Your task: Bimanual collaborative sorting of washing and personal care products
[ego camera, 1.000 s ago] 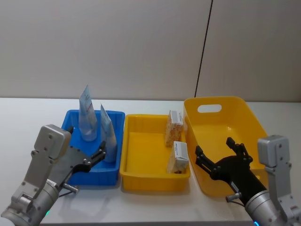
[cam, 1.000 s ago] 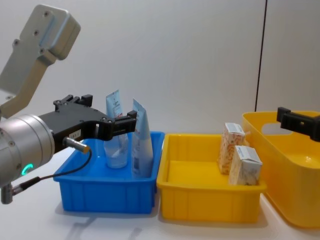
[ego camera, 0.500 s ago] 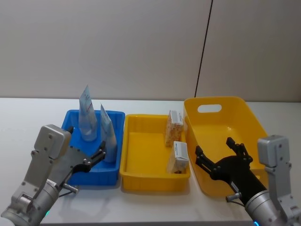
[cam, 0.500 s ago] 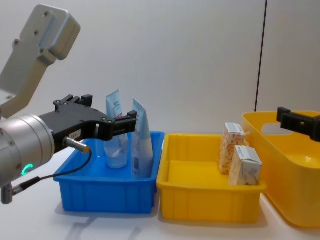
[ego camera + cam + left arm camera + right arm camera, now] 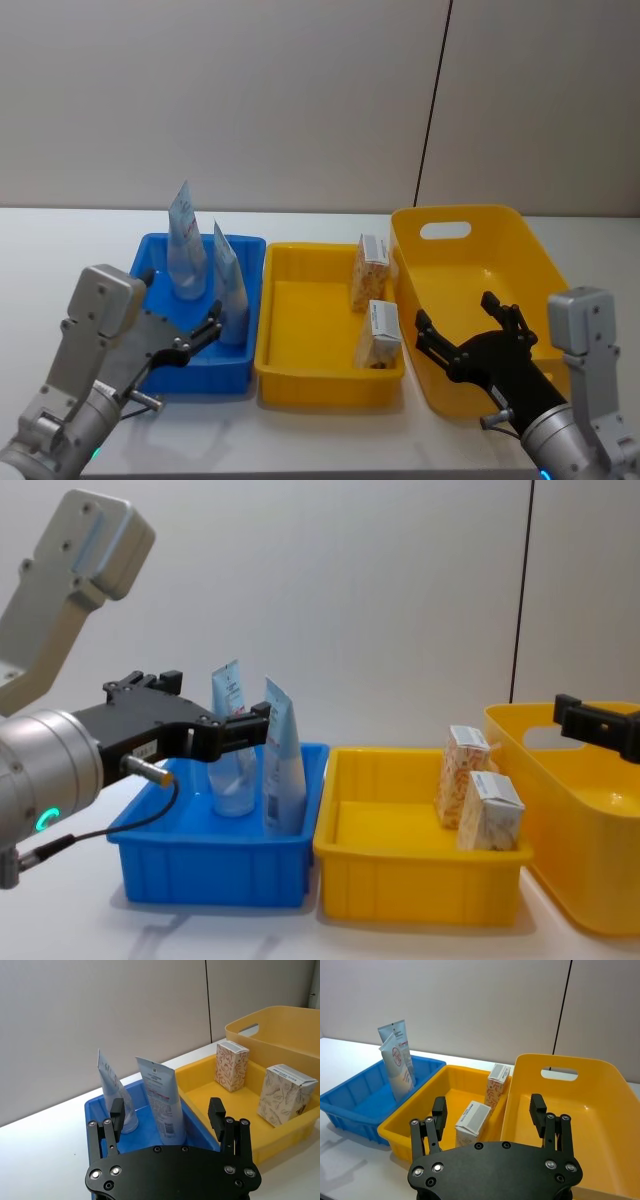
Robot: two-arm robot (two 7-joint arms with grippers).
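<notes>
Setting: robot test bench in a lab-type room.
Wall: plain grey panels (image 5: pixel 250 100), 1 dark vertical seam (image 5: pixel 433 100).
Surface: bare white table (image 5: pixel 60 250).
Fixtures: 1 blue bin (image 5: pixel 248 243), 1 yellow tray (image 5: pixel 330 385) and 1 yellow handled basket (image 5: pixel 525 245), set in a row.
Equipment: left gripper (image 5: pixel 182 298) and right gripper (image 5: pixel 455 312) of a 2-arm robot, over the bench.

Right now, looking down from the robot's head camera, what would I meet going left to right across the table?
Blue bin holding a taller tube, then a shorter tube → yellow tray with a far carton and a near carton at its right wall → deep yellow bin. The left gripper overlaps the blue bin, the right gripper the deep bin.
</notes>
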